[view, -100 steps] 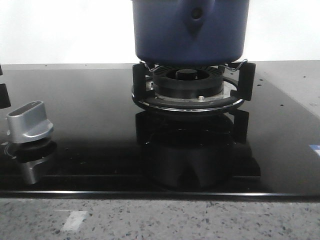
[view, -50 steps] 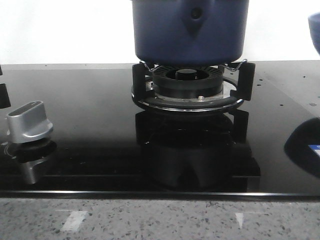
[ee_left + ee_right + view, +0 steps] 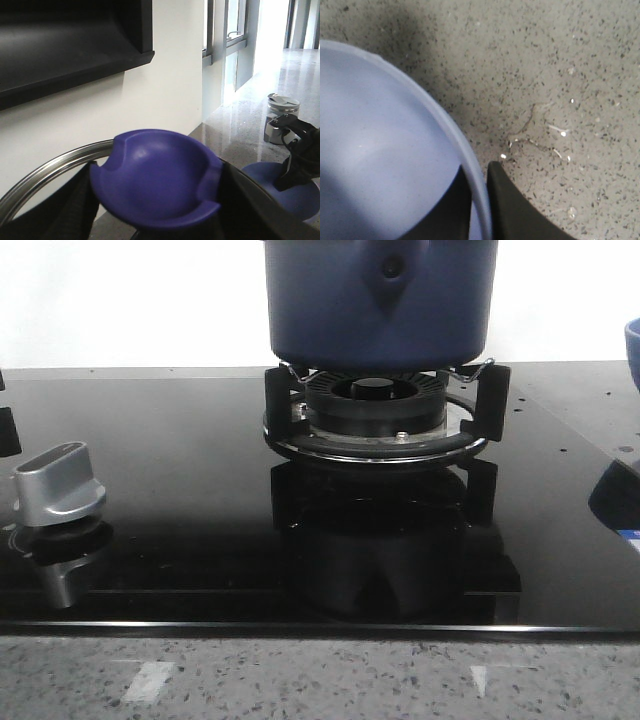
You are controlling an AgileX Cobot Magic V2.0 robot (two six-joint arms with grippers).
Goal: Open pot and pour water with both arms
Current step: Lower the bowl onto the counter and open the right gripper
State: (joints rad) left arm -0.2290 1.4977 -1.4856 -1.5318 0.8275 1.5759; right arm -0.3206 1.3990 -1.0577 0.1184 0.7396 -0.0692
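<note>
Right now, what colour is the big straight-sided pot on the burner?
Dark blue; the large matte pot shows best in the front view.

Blue bowl [image 3: 633, 352] lower (right edge)

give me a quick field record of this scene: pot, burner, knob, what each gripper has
pot: dark blue, sits on the burner supports, top out of the front view
burner: black ring under the pot, no flame seen
knob: silver, on the glossy black cooktop, front left
left gripper: shut on a blue lid knob, steel lid rim beside it
right gripper: fingers astride the rim of a pale blue bowl, over the speckled counter
bowl in front view: only a sliver at the right edge
</note>
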